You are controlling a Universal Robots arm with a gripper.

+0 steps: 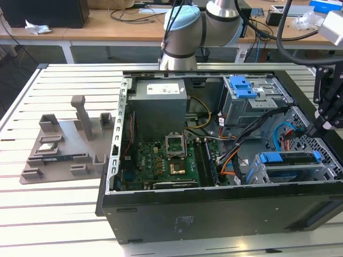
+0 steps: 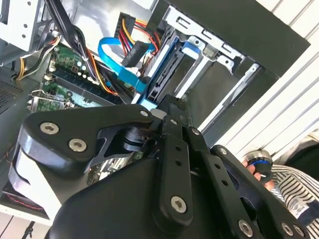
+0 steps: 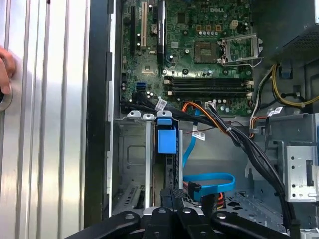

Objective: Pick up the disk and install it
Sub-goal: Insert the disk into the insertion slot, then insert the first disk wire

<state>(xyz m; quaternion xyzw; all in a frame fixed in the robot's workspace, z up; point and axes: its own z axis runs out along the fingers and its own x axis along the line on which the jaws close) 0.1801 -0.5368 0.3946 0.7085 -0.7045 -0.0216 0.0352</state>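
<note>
Open slot in the drive bay beside the disk gives room, hemmed by the case wall; on the disk's other side, black cable bundle and looped blue cable crowd the approach.

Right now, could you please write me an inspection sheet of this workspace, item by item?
Surface: slatted silver metal table, carrying an open black computer case.
Job's things: flat hard disk with blue plastic rails, standing on edge in the case's drive bay.
Clutter: grey plastic fixture, at the exterior view's left of the case.
Grippers: black gripper at the disk's near end; contact unclear.
Cables: flat blue data cable looped beside the bay; black cable bundle crossing the case.
Surroundings: a person's hand over the table beside the case; wooden desks behind.
</note>
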